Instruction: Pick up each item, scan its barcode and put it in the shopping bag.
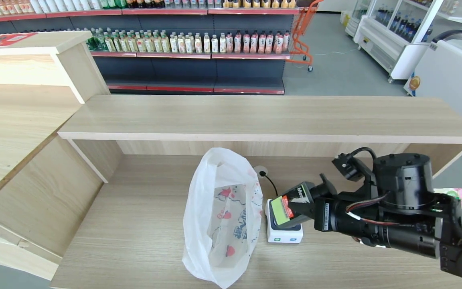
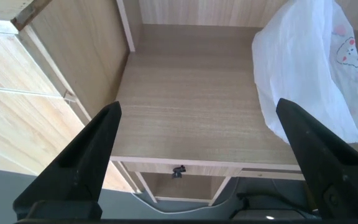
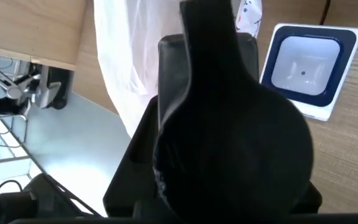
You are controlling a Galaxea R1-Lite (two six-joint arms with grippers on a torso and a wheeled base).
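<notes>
My right hand [image 1: 305,200] holds a dark box [image 1: 289,206], green-and-orange label, tilted just above the white scanner [image 1: 284,236]. White printed shopping bag [image 1: 223,216] stands open beside it on counter [image 1: 134,241].

Held the box [image 1: 283,209] in the right tool [image 1: 301,200] above the scanner [image 1: 285,237], just right of the shopping bag [image 1: 221,216] on the table [image 1: 134,224], shelves [image 1: 191,52] well behind.
</notes>
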